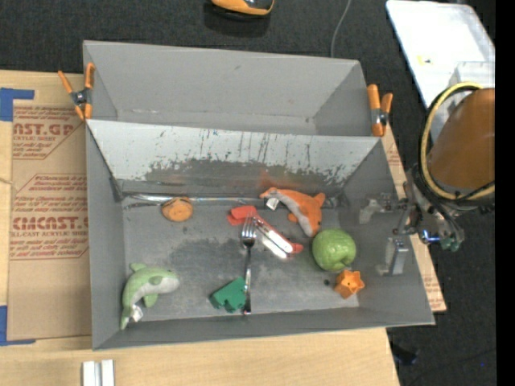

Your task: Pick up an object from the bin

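**Camera view.** The gripper [388, 236] hung over the sloping right wall of the bin [241, 95], near the bin's right edge and apart from the things on the floor. From where I stood I could not tell whether it was released or clenched.

**Nearest things.**
- A green apple-shaped fruit [334, 249] sat on the floor at the foot of the right wall.
- A small orange block [349, 283] lay just beside the fruit, toward the front-right corner.
- An orange fish-like toy [298, 206] lay near the back wall.
- A fork [248, 248] lay at the floor's centre.
- A green-and-white dolphin toy [145, 289] occupied the front-left corner.

**Handling, as judged.** The green fruit was the likeliest candidate.
- It looked like a light, stiff toy with a smooth, rounded skin.
- It would probably roll or squirt out of an off-centre pinch.
- The hold should go across its widest part, from directly above.
- The orange block looked light and rigid, but small and close to the fruit.
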`<state>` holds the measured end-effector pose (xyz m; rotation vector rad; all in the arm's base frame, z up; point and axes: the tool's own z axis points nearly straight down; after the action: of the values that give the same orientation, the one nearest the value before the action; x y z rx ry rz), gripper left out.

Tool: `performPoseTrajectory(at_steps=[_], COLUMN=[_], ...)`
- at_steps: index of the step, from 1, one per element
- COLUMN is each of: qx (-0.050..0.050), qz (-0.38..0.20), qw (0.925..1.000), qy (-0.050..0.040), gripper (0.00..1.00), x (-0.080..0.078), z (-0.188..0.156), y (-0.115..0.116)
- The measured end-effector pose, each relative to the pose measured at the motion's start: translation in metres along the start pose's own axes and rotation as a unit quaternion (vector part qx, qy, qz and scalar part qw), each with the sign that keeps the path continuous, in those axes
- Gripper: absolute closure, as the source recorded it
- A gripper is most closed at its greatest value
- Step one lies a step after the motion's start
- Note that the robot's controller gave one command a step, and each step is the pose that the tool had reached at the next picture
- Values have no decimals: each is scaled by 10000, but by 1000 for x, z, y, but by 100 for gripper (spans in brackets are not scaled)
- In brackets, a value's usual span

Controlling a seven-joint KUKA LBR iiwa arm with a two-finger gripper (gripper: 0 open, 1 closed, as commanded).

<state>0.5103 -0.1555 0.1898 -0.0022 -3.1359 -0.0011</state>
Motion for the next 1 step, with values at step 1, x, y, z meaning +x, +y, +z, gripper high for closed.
performPoseTrajectory(at_steps=[1], qx=[8], qz=[-9], qw=[10000], qy=[-37], gripper=[0], x=[-2], z=[-4], y=[1])
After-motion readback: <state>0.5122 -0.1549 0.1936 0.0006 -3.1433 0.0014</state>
